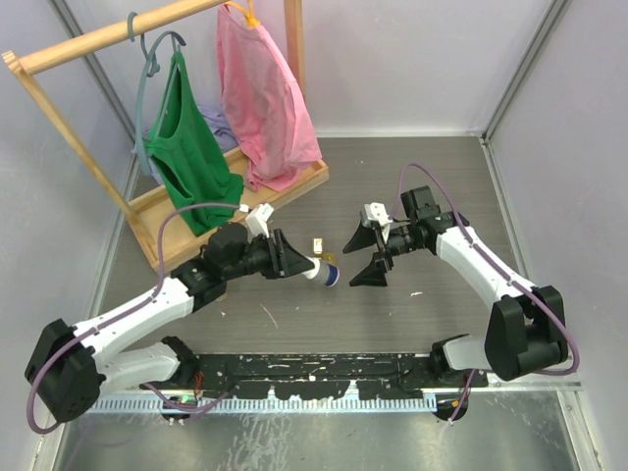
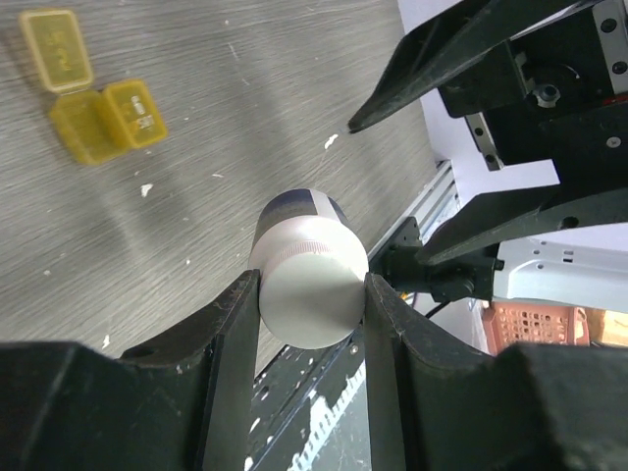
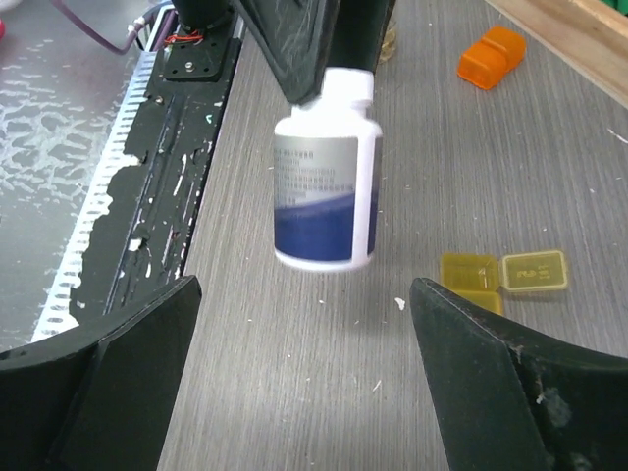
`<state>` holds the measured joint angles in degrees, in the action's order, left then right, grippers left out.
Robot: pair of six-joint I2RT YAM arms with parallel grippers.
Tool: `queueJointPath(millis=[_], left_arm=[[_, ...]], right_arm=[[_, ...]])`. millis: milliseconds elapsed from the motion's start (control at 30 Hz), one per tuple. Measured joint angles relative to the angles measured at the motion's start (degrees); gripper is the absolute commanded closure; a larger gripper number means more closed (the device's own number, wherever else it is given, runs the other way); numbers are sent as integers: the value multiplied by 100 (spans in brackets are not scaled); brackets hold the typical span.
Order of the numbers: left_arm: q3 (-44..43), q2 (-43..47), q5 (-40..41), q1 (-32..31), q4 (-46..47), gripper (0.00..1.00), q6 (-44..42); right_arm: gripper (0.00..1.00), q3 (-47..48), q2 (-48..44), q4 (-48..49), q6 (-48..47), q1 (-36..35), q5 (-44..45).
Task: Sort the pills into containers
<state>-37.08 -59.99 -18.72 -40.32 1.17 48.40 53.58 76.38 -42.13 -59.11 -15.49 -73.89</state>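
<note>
A grey table (image 1: 294, 324) is seen, with the pill box (image 3: 502, 275) lying near the bottle (image 3: 324, 196). The bottle is held by its cap in the left gripper (image 2: 312, 294). The right gripper (image 3: 304, 285) is spread wide and empty. It is best closed squarely round the bottle's body before twisting.

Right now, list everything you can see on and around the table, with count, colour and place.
pill bottle: one, white with a blue label, held off the table by its cap
pill box: one, translucent yellow, lid open, on the table near the bottle
orange piece: one, orange, on the table near the rack's base
clothes rack: one, light wood, far left
green top: one, hanging on the rack
pink garment: one, hanging on the rack
lavender garment: one, behind those
table: one, grey
left end effector: black, shut on the bottle's cap
right end effector: black, open, facing the bottle
</note>
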Motion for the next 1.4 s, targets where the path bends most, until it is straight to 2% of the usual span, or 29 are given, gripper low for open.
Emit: queueJointPath(millis=[200,433,800,1000,1400], left_arm=[[0,-501,251,-330,603,100,273],[-4,-688,535,-505,940,100,612],[-39,-741,656,-586,1082,100,922],[-50,-763,656,-623,1123,100,970],[-50,-767,654,-625,1292,100,1099]], right_arm=[[2,-289,-153,957,1088,-363,306],[2,-634,-254,2081,2157,-669,675],[7,-933,-251,2983,2767,-933,1029],[17,-966,-249,3167,2874,-984,1130],[30,-968,-249,3314,3025,-1003,1021]])
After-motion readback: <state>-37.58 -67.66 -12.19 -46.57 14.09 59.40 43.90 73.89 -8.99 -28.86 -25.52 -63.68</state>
